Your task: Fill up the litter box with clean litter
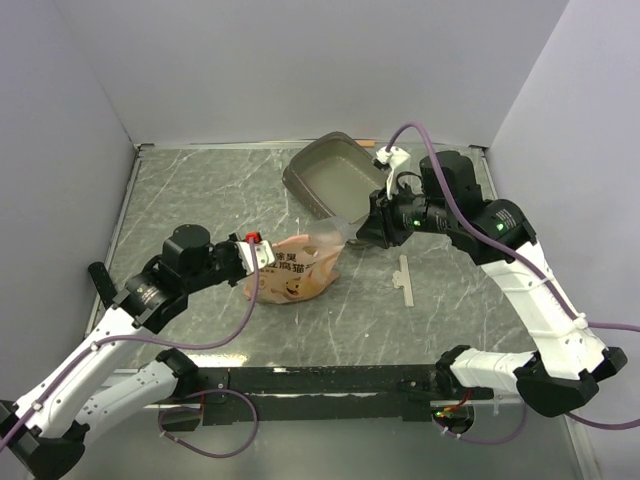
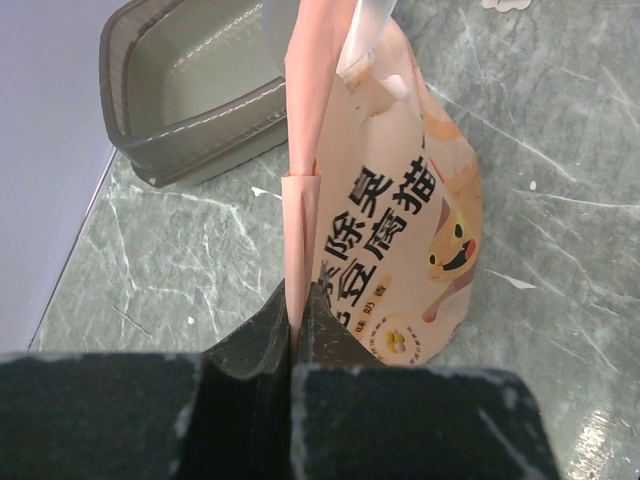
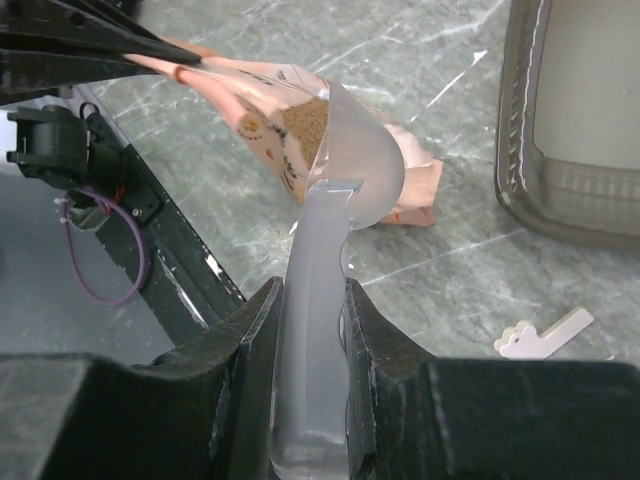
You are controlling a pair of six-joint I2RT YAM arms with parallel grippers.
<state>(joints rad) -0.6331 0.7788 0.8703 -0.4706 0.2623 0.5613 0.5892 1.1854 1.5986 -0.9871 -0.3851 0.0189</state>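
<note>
1. Nearest the lens, the right hand (image 3: 310, 300) is seen clamped on the stiff handle of a translucent scoop (image 3: 320, 240), with the bowl set at the mouth of the bag (image 2: 400, 200).
2. The bag's thin side fold is pinched flat by the left hand (image 2: 298, 310), closed tight on it. The film looks soft and slippery, so a sagging mouth is to be expected.
3. The clean litter (image 3: 300, 125) is glimpsed inside the bag as tan grains beside the bowl. It is judged loose and easily spilled, so the scoop is best carried level.
4. The litter box (image 1: 335, 172) is found on the bench (image 1: 200, 190) just beyond the bag. No heap is seen in it, and it looks rigid.
</note>
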